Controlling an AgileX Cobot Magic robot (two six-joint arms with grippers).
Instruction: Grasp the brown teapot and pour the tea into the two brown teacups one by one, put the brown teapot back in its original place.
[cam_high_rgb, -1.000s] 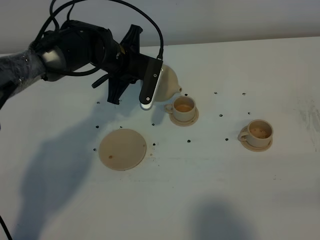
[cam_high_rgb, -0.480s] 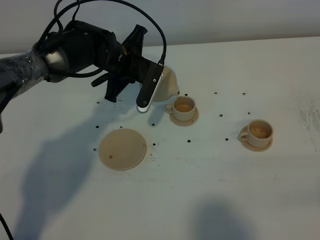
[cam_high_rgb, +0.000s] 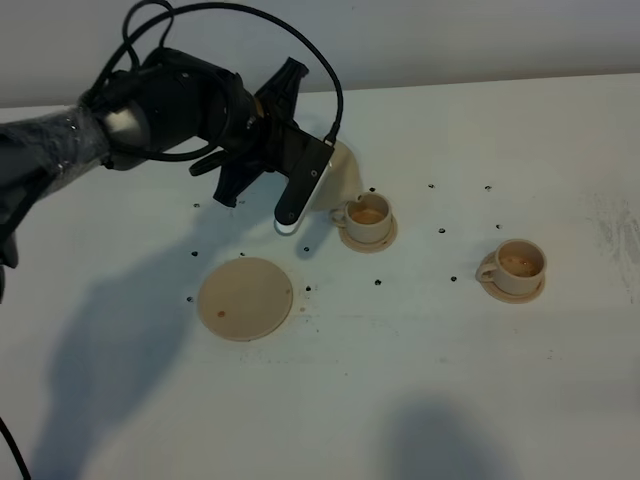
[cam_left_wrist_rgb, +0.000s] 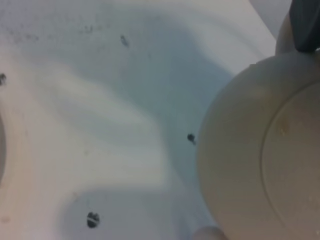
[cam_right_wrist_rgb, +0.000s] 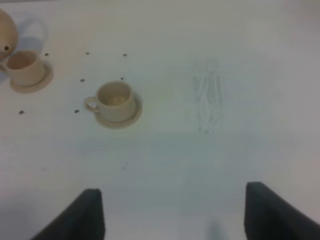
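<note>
The brown teapot (cam_high_rgb: 340, 178) hangs tilted just left of the nearer brown teacup (cam_high_rgb: 367, 215), mostly hidden behind my left gripper (cam_high_rgb: 305, 178), which is shut on it. The left wrist view shows the teapot's round body (cam_left_wrist_rgb: 265, 155) filling the right side, with a dark finger (cam_left_wrist_rgb: 306, 25) at its upper edge. The second teacup (cam_high_rgb: 517, 265) stands on its saucer further right; both cups (cam_right_wrist_rgb: 116, 101) (cam_right_wrist_rgb: 24, 67) hold brownish liquid. The original place, a flat tan disc (cam_high_rgb: 245, 297), lies bare in front of the left arm. My right gripper (cam_right_wrist_rgb: 175, 220) stands open over bare table.
Small dark specks (cam_high_rgb: 441, 232) dot the white table (cam_high_rgb: 420, 380) around the cups and the disc. A faint scuffed patch (cam_right_wrist_rgb: 207, 95) marks the surface to the right of the second cup. The table's back edge meets a pale wall.
The left wrist has turned and shifted slightly right. The teapot's spout, which jutted toward the nearer cup's rim, has tipped down to it. Cups and disc have not moved.
</note>
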